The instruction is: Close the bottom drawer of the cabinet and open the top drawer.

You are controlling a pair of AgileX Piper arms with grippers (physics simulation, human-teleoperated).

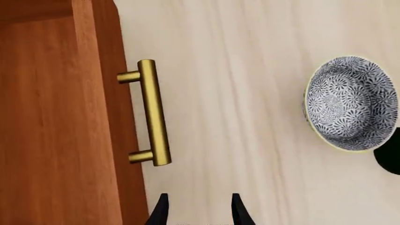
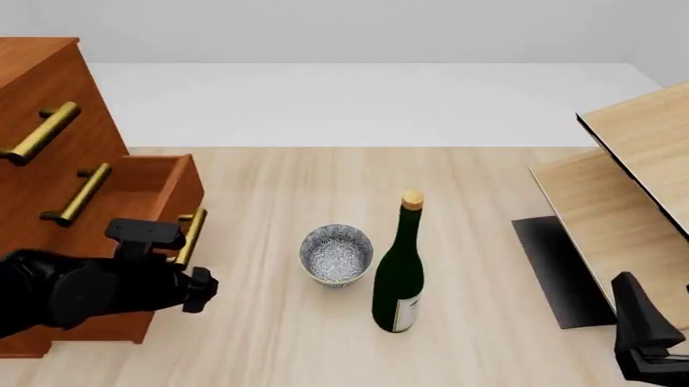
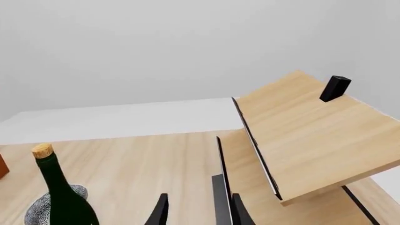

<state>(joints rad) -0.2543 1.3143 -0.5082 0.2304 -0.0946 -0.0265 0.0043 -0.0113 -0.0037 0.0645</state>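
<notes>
The left arm fills the lower left of the front view, its left hand [image 1: 196, 211] hanging in front of the bottom drawer [image 2: 161, 189], which stands pulled out from the cabinet [image 2: 43, 105]. In the left wrist view the two dark fingertips stand apart with bare table [image 2: 485, 266] between them; nothing is gripped. The drawer's brass handle [image 1: 151, 112] lies just beside the fingers' line, not between them, and I cannot tell whether anything touches it. The drawer's front edge juts past the cabinet face over the table.

Above it the middle drawer [image 2: 64, 181] and the top drawer [image 2: 38, 113] sit flush and shut, each with its own brass bar.

A patterned bowl [image 2: 336, 254] rests on the table near the drawer front, with a strip of open wood between them. A dark green bottle [image 2: 401, 274] with a cork stands upright just beside the bowl, on its right.

The right hand [image 3: 196, 211] sits low at the right edge of the front view, well apart from the cabinet, fingers parted and holding nothing. Ahead of it pale wooden boards [image 2: 635, 177] lean tilted over a dark mat [image 2: 554, 266]; a small black block [image 3: 334, 88] sits on the upper board. The middle of the table behind the bowl and bottle lies open
</notes>
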